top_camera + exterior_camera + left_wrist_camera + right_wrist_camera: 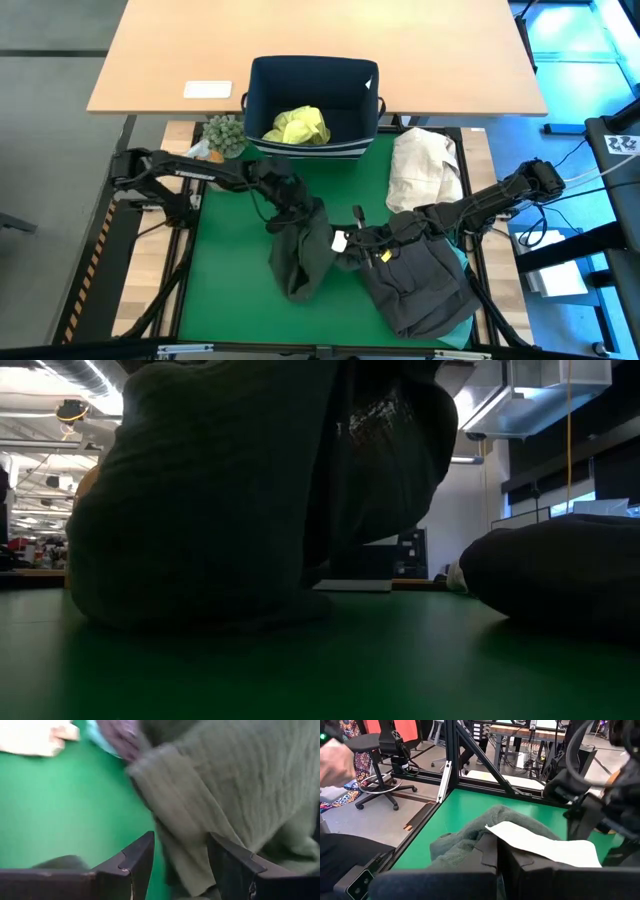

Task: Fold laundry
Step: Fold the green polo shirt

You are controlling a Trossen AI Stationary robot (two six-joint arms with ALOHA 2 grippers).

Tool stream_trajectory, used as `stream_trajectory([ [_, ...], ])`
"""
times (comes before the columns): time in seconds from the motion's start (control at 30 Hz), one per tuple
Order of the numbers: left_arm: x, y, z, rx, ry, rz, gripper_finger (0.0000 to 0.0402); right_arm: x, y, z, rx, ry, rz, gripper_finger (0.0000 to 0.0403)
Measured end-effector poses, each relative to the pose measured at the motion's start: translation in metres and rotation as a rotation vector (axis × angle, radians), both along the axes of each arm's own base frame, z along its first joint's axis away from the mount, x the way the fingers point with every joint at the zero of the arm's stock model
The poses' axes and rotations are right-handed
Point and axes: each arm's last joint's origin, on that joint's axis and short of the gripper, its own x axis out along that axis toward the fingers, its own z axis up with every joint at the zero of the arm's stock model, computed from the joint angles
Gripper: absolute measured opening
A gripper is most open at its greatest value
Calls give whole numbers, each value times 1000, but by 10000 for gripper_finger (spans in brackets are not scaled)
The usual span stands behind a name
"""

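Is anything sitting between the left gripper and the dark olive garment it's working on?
Nothing visible. The left gripper is right at the dark olive garment; the left wrist view shows the ribbed cloth lying between its parted fingers. The right gripper is shut, holding a white tag at that garment's edge.

Two dark jointed arms with black cables; blunt, angular black fingers [132, 865].

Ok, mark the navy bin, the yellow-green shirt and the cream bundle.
navy bin [262, 75]: high view, left wall rim.
yellow-green shirt [300, 126]: high view, middle of crumpled cloth.
cream bundle [422, 165]: high view, centre of bundle.
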Motion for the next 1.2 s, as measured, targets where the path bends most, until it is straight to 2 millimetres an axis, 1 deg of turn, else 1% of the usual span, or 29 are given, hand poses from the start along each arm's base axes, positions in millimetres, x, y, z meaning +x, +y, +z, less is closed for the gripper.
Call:
stream_trajectory([
  [0.13, 11, -9, -10, -124, -50, -165, 176, 0, 0, 0, 1, -2, 0, 1],
  [0.27, 15, -22, -7, -204, -106, -309, 176, 0, 0, 0, -1, 2, 0, 1],
  [0.43, 17, -39, -1, -220, -138, -365, 176, 0, 0, -1, -4, 11, 0, 1],
  [0.6, 18, -61, 2, -249, -135, -413, 176, 0, 0, -1, -5, 13, 0, 1],
  [0.7, 18, -72, 2, -236, -129, -409, 176, 0, 0, -2, -6, 15, -2, 1],
  [0.8, 19, -79, 1, -201, -127, -364, 176, 0, -1, -2, -10, 19, -12, 1],
  [0.97, 21, -82, 0, -93, -155, -256, 167, 0, -2, -2, -18, 16, -43, 1],
  [1.1, 23, -81, -1, 3, -187, -190, 132, 0, -2, -2, -28, 13, -68, 1],
  [1.2, 24, -79, -1, 65, -202, -144, 88, 1, -3, -1, -42, 7, -92, 1],
])
